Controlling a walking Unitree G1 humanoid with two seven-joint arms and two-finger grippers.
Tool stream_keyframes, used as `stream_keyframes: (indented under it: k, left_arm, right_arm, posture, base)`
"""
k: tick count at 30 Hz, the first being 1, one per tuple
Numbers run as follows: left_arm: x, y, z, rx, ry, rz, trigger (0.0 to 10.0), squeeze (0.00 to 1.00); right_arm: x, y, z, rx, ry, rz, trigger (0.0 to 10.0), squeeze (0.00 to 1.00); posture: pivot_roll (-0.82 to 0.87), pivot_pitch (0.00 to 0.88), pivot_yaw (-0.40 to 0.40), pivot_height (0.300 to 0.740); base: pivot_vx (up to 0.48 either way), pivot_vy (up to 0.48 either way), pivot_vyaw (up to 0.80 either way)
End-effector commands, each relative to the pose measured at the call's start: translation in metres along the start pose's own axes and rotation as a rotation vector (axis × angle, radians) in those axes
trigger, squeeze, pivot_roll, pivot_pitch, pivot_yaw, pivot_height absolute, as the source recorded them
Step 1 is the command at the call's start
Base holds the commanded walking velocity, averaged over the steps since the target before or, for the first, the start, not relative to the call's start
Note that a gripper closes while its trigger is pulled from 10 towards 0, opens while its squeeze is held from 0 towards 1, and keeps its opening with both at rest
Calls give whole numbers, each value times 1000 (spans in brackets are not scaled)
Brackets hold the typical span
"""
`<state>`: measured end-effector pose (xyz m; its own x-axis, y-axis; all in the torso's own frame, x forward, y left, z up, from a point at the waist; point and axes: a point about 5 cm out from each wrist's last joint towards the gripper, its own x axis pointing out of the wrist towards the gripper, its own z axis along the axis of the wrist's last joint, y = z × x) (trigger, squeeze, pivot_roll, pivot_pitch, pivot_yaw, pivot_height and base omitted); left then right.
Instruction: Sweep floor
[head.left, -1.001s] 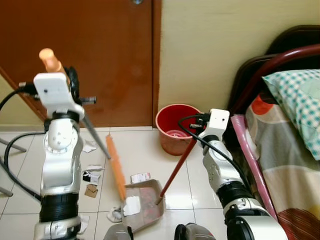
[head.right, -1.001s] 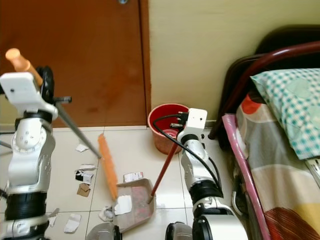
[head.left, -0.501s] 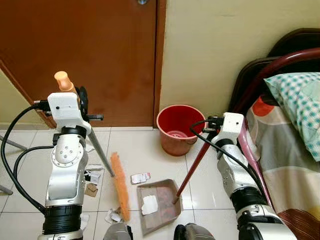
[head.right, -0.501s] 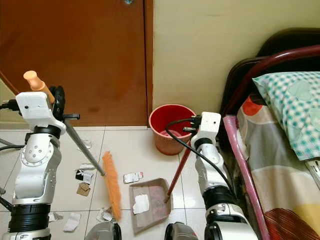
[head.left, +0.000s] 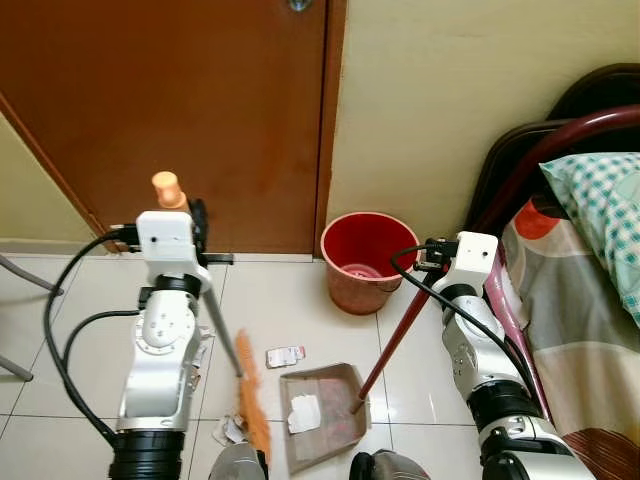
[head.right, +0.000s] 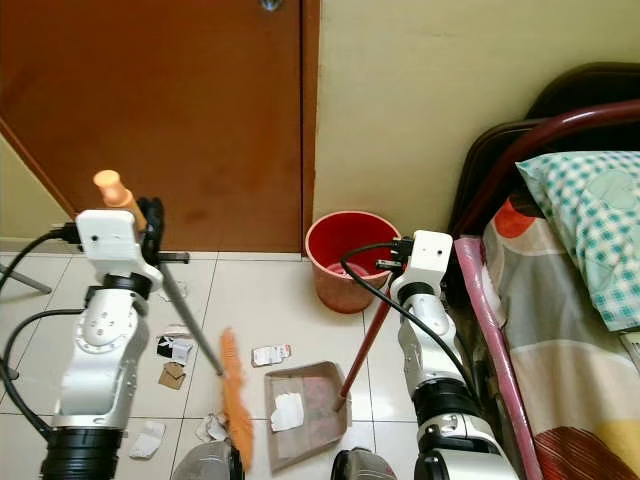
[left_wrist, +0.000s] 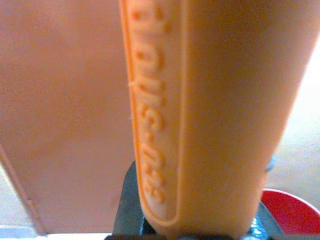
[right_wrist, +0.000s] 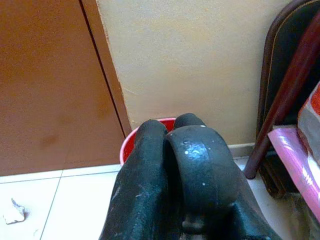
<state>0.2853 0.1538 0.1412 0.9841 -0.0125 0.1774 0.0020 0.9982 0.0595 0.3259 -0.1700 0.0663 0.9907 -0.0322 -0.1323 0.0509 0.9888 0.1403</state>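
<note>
Change: since a second ago the dustpan (head.left: 322, 415) has been moved to the right, and the broom (head.left: 252, 405) stands beside it – one paper inside.
Left tool (head.left: 196, 222): closed on the broom's handle.
Right tool (head.left: 436, 262): clamped on the dustpan's red stick.
Remaining: scraps (head.right: 172, 360) left of the broom.
Around: red bucket (head.left: 361, 259) by the door (head.left: 180, 110) – bed (head.left: 585, 270) crowds the right.

A brown wooden door (head.right: 150, 110) is set in a pale yellow wall (head.right: 420, 90), with its frame (head.right: 309, 120) running down to a floor of glossy white tiles (head.right: 270, 300). A red bucket (head.right: 345, 260) is stood at the foot of the wall. A bed (head.right: 570, 320) with a dark curved headboard (head.right: 540, 120), a checked pillow (head.right: 585, 220) and a patterned sheet is seen along one side. Even, soft light is cast throughout.
</note>
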Motion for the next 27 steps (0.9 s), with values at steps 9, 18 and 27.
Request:
stream_keyframes:
  k: [9, 18, 27]
  left_arm:
    - [-12, 6, -20, 87, 59, -14, 10000, 0]
    - [-13, 0, -23, 104, 68, -3, 10000, 0]
    - [-12, 0, -22, 86, 62, 10, 10000, 0]
  right_arm:
    - [0, -2, 2, 69, -7, -15, 10000, 0]
    - [1, -2, 2, 86, 8, -1, 10000, 0]
    - [3, -3, -4, 319, 93, -6, 10000, 0]
  posture:
    - [126, 29, -51, 740]
    - [98, 32, -54, 740]
    - [29, 55, -50, 740]
  base:
    - [0, 0, 0]
    - [0, 0, 0]
    - [0, 0, 0]
